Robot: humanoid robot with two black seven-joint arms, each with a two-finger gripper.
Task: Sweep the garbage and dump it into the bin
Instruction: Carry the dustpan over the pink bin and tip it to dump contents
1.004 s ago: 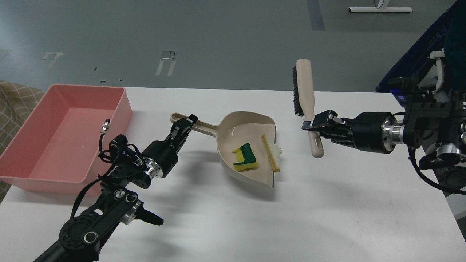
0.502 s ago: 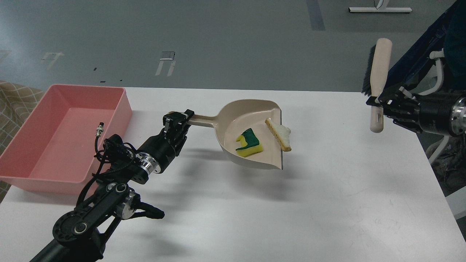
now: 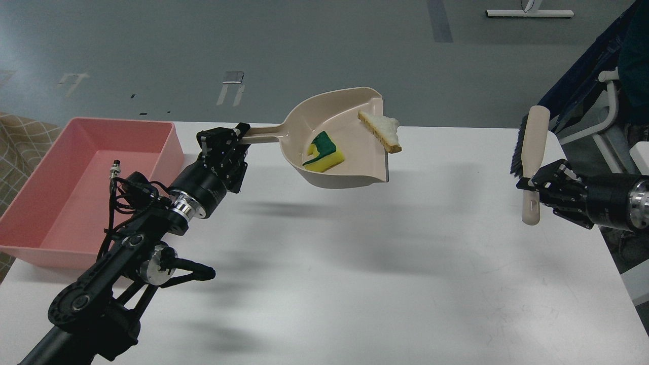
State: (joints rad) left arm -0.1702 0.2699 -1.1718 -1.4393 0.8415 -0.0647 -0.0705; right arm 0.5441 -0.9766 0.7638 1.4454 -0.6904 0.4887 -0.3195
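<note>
My left gripper [image 3: 230,138] is shut on the handle of the beige dustpan [image 3: 350,167] and holds it in the air above the white table [image 3: 355,284]. In the pan lie the yellow sponge piece with a green top [image 3: 323,152] and the whitish-beige wedge-shaped piece [image 3: 380,131] of bread, which rests at the pan's open lip. The pink bin [image 3: 61,197] stands on the table at the far left, to the left of the dustpan. My right gripper [image 3: 532,183] is shut on the handle of the beige black-bristled brush [image 3: 532,152], held upright at the table's right edge.
A dark blue frame and white tubing [image 3: 603,96] stand just beyond the table's right edge, behind the brush. The grey floor lies past the table's far edge. A beige checked cloth [image 3: 20,137] shows at the far left behind the bin.
My left gripper has lifted the dustpan off the table and carried it up and leftward with both scraps in it. My right gripper has drawn the brush back to the table's right edge.
</note>
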